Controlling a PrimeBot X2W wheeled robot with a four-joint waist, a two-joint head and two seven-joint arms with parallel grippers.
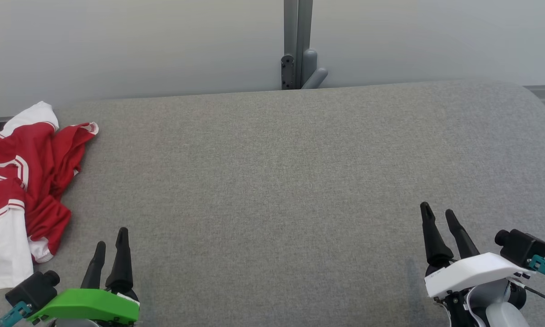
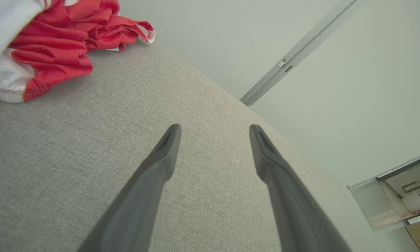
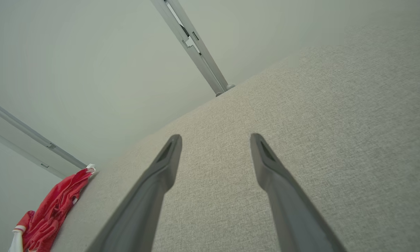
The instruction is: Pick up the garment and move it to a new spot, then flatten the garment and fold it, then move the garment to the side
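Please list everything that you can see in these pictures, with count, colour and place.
garment: one, red and white, crumpled at the left end of the surface.
surface: one, grey fabric, across the whole head view.
wall: one, pale grey, behind the surface.
post: one, grey metal, upright against the wall at the far edge.
left pincer: one, dark fingers on a green mount, lower left, open, empty.
right pincer: one, dark fingers on a white mount, lower right, open, empty.

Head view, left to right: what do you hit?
red and white garment → left gripper, jaws open → grey post at the far wall → right gripper, jaws open.
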